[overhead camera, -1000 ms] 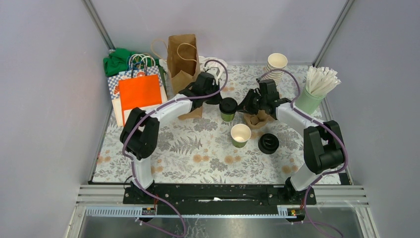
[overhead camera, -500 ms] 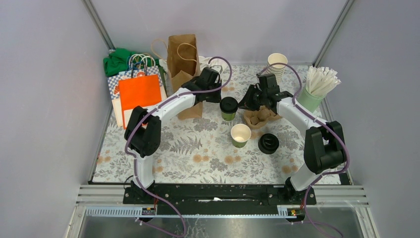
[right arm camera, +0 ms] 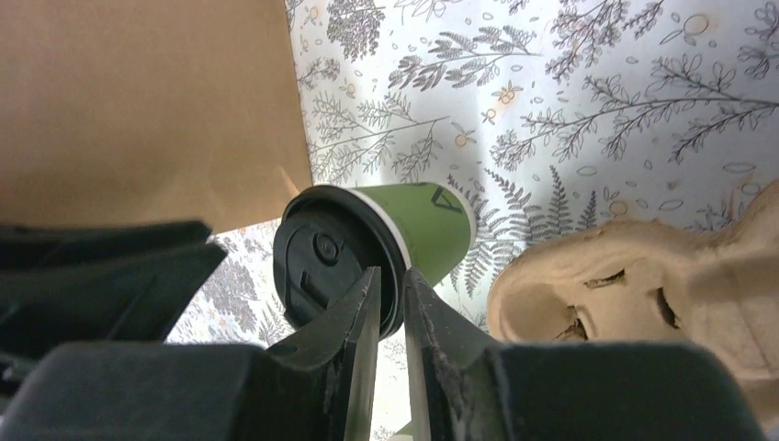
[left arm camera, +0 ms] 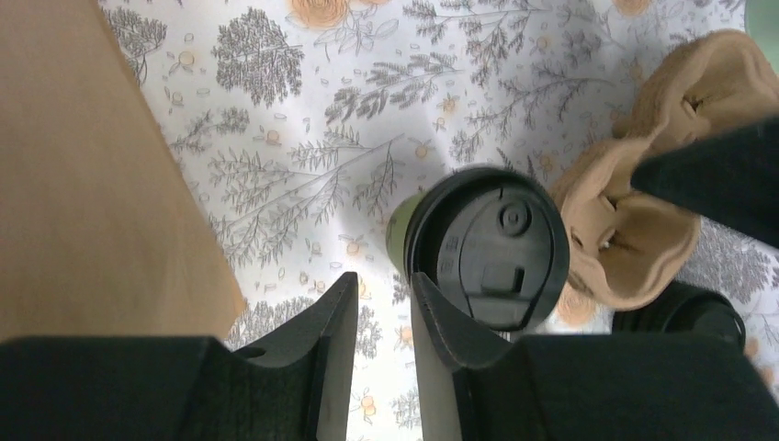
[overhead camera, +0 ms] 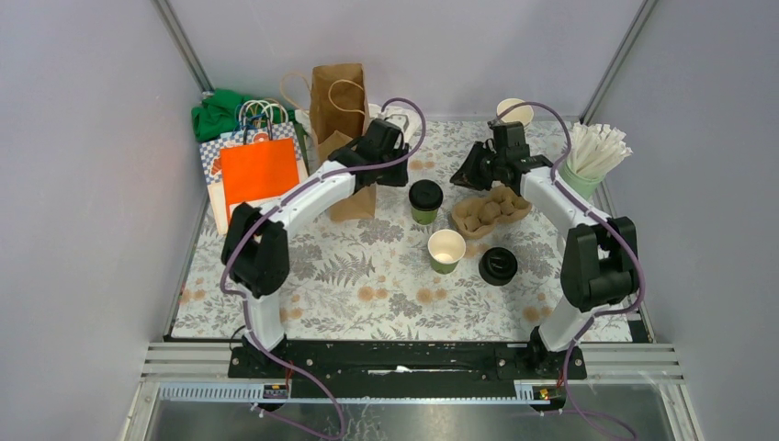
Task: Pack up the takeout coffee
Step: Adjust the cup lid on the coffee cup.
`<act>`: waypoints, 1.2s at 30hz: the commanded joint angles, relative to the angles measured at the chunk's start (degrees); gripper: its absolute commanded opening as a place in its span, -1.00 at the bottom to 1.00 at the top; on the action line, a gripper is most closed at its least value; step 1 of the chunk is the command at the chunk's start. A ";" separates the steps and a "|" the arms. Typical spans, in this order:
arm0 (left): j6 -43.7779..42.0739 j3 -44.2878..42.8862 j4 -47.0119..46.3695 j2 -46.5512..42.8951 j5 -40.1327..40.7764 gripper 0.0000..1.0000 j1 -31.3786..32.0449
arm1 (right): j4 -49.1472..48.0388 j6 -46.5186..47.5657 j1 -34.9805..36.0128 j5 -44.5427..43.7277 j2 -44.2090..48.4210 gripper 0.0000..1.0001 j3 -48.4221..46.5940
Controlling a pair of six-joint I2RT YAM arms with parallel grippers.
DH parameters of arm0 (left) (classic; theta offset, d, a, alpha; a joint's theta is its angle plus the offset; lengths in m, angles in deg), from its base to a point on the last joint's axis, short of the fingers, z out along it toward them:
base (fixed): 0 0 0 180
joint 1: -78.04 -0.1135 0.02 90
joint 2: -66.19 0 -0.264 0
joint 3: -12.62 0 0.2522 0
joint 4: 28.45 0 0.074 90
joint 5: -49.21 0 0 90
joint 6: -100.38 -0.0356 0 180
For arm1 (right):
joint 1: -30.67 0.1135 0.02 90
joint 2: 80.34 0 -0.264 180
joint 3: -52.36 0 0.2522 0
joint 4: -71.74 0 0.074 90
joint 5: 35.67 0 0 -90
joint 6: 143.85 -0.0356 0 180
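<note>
One takeout coffee, dark green with a black lid on, stands mid-table. A second green cup stands in front of it with no lid. Its loose black lid lies to the right. My left gripper hovers just left of the lidded cup. Its jaws are slightly parted with nothing between them. My right gripper hangs right of that cup, above the cardboard carrier. A narrow empty gap shows at its tips.
A brown paper bag stands at the back, with its lower part under my left arm. Orange and checked bags lie far left. Cream cups and a pale green cup of white sticks stand far right.
The left gripper drew back from the lidded cup and its jaws parted. The right arm lifted back, uncovering the carrier.
</note>
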 commanded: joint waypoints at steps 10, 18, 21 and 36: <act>1.18 11.50 -7.75 -8.80 -5.61 -0.45 -1.18 | -1.61 1.17 -0.75 6.61 -2.23 -0.46 -0.15; -0.51 4.22 -8.71 -3.22 -3.30 -0.70 -1.27 | -4.04 0.19 -0.76 6.61 0.63 -0.40 6.86; -0.95 1.50 -9.18 -1.08 -3.01 -0.78 -1.28 | -6.10 -0.40 -0.75 7.24 1.91 -0.27 9.78; 0.99 -5.26 -12.03 6.37 -15.23 -0.45 -4.42 | -11.71 -3.13 -0.75 9.26 5.71 -0.18 14.74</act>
